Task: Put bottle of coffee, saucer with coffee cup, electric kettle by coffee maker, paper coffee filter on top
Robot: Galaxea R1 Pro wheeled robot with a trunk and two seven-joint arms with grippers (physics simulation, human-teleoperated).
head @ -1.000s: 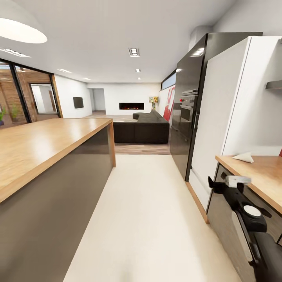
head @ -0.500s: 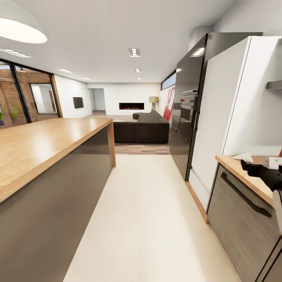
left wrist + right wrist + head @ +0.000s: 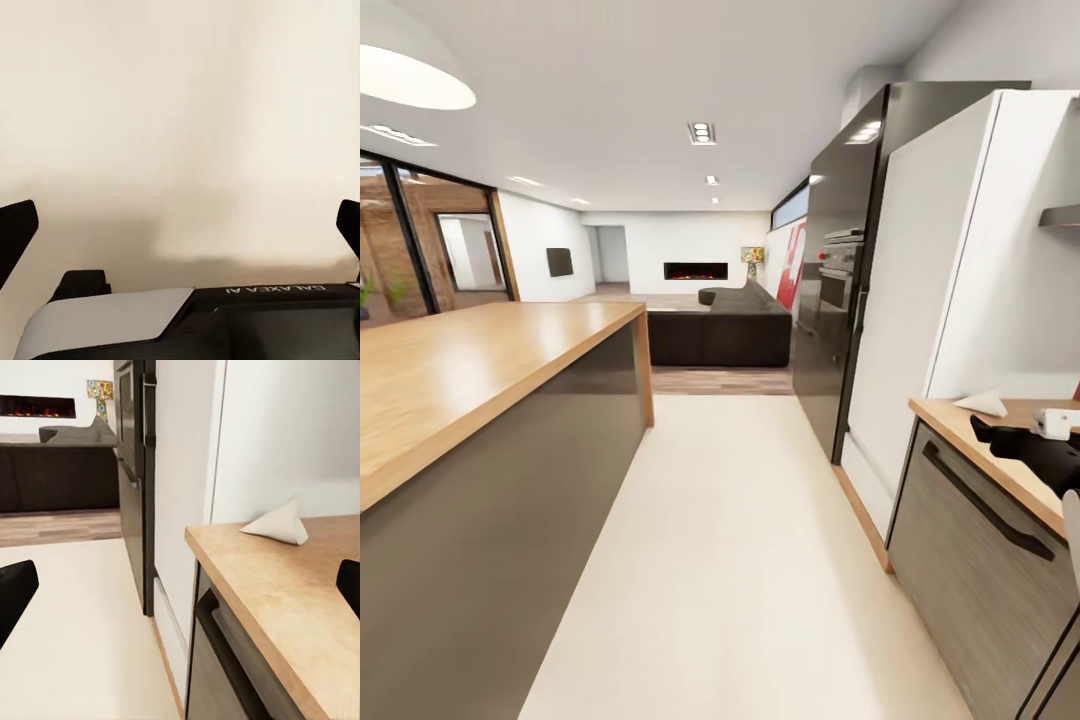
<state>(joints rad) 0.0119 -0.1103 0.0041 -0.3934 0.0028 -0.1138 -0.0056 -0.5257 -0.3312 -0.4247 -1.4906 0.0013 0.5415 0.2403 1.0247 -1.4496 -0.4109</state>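
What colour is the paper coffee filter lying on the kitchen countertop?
White. The paper coffee filter shows best in the right wrist view, on the light-wood kitchen countertop.

Bare kitchen countertop [image 3: 300,585] around paper coffee filter [image 3: 279,525]; apparently unobstructed.

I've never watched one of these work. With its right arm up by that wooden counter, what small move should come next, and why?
Probably ease the right gripper forward toward the paper coffee filter. The white cone lies on the kitchen countertop near the end by the tall white cabinet, just beyond the gripper. In the right wrist view the jaws stand wide apart and hold nothing.
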